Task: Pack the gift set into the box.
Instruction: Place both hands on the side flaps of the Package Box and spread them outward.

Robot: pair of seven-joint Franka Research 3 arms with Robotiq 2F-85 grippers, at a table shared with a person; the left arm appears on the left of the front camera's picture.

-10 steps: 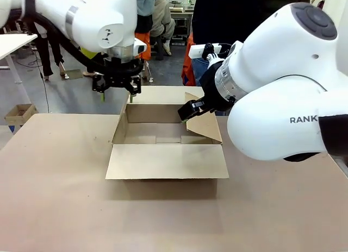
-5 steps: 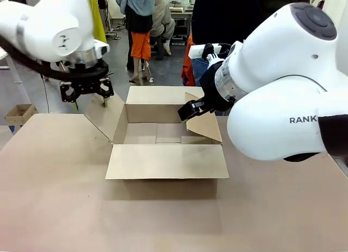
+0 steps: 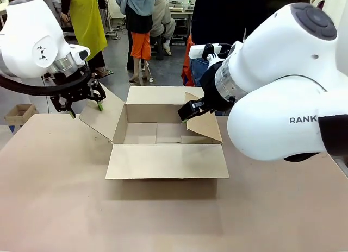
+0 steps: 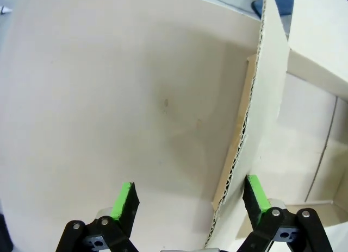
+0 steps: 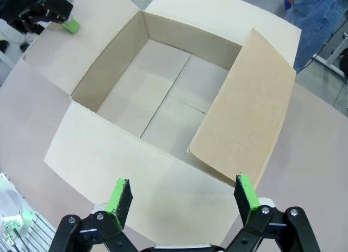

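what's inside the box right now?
The box holds just its bare floor, seams visible. The inward-leaning side flap covers a strip of floor beneath it; that part can't be checked.

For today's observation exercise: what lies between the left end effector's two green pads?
In the left wrist view, the corrugated edge of a flap of the shallow brown cardboard box, close to one pad.

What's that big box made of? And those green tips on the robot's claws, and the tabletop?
The box looks like plain brown corrugated cardboard, matte: a cut flap edge shows wavy fluting. The green pads look like soft rubber or foam, matte, though that's a guess. The table has a smooth, dull tan surface, perhaps laminate or board.
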